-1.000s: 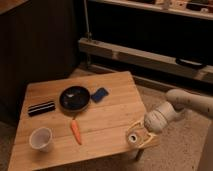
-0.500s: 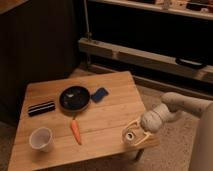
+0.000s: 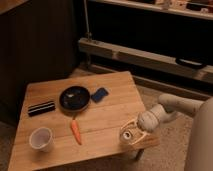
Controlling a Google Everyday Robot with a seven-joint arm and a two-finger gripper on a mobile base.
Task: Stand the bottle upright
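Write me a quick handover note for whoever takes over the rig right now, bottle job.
Gripper: at the near right corner of the wooden table, closed on the bottle.
Bottle: held in the gripper above that corner, its cap end facing the camera; whether it is upright yet is unclear.
Elsewhere on the table: white cup, carrot, black bowl, blue item, dark striped block.
Done: arm has the bottle.
Left: stand the bottle on its base, release.
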